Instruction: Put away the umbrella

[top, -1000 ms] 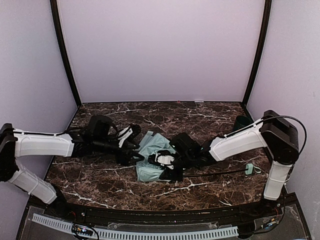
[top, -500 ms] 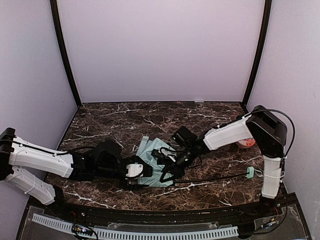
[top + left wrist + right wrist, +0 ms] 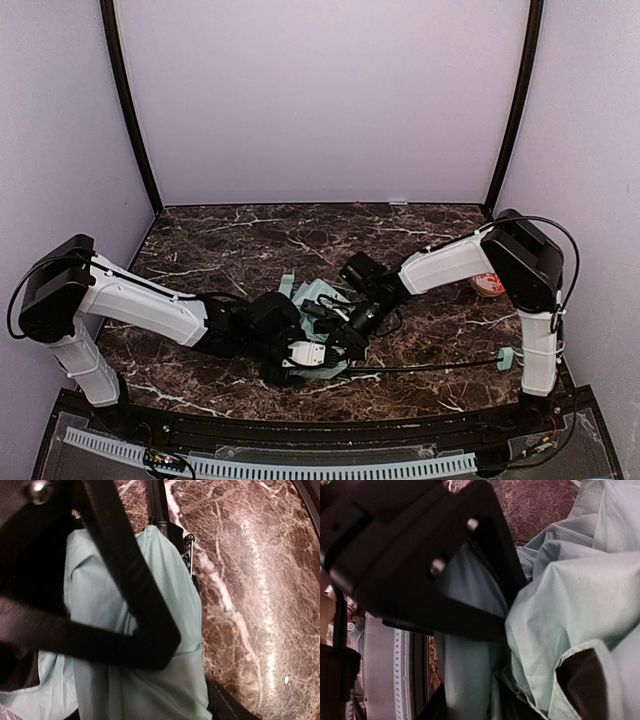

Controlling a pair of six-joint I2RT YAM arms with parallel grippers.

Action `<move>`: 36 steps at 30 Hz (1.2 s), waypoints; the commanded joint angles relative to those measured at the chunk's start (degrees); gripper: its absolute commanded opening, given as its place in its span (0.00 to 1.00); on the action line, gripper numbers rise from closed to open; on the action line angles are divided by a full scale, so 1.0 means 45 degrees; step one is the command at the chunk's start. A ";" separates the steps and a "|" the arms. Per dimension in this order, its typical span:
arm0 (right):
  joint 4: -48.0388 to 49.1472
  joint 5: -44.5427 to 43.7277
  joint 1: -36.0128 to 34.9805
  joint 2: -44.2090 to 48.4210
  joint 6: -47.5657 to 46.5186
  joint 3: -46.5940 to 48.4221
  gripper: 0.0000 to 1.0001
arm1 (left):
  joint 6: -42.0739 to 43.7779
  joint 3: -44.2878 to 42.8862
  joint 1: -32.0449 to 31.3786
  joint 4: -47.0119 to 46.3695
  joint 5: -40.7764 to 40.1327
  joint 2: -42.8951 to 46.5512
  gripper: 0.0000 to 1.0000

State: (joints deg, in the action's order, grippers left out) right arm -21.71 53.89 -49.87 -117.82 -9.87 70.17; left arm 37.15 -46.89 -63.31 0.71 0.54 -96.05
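Note:
The umbrella [image 3: 318,293] lies mid-table as a crumpled mint-green canopy. Its thin black shaft [image 3: 430,365] runs right to the small mint handle [image 3: 505,357]. My left gripper [image 3: 305,352] is at the canopy's near edge, shut, with its fingertips together over the fabric [image 3: 165,580]. In the left wrist view the left gripper [image 3: 166,664] hovers over cloth, and the shaft [image 3: 158,505] shows at the top. My right gripper [image 3: 348,328] comes in from the right and is shut on a fold of mint fabric [image 3: 570,595]. In its wrist view the right gripper [image 3: 480,655] has cloth between the jaws.
A small orange-and-white round object [image 3: 488,285] sits by the right wall behind the right arm. The dark marble table [image 3: 230,235] is walled at the back and on both sides. A rail [image 3: 300,465] runs along the near edge.
My left arm has swung from the canopy's left side round to its near edge. The right gripper has stayed near the canopy's middle. The orange-and-white object is now uncovered.

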 commanded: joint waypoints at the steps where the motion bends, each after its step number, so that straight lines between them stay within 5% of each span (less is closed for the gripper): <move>1: -0.1405 -0.0328 0.0387 -0.0359 0.0518 -0.0038 0.37 | -0.0584 -0.0845 0.0212 0.3365 0.0049 -0.1556 0.59; 6: -0.0827 -0.0811 0.1302 0.1498 0.0898 -0.0595 0.56 | -0.1029 -0.1263 0.0649 0.4453 0.1655 -0.1722 0.44; 14: 0.1120 -0.4977 0.1648 0.5098 0.1792 -0.2492 0.60 | -0.1862 -0.2809 0.1800 0.6066 0.4799 -0.2386 0.32; 22: 0.7156 -1.0608 -0.2336 0.9641 -0.1447 -0.7327 0.64 | -0.2437 -0.4795 0.3226 0.7930 0.8512 -0.3658 0.28; 26: 0.8260 -1.1758 -0.3632 0.8876 -0.2661 -0.7540 0.67 | -0.2464 -0.4974 0.3302 0.8199 0.8768 -0.3948 0.27; 36: 0.7163 -1.3414 -0.4350 0.4828 -0.4728 -0.5086 0.77 | -0.2523 -0.5123 0.3520 0.8344 0.9212 -0.4352 0.24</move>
State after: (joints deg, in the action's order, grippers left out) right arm 9.28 -1.56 -68.84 -92.18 -26.24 44.14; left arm 27.75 -71.02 -47.44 30.15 39.86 -112.95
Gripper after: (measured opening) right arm 0.762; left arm 0.251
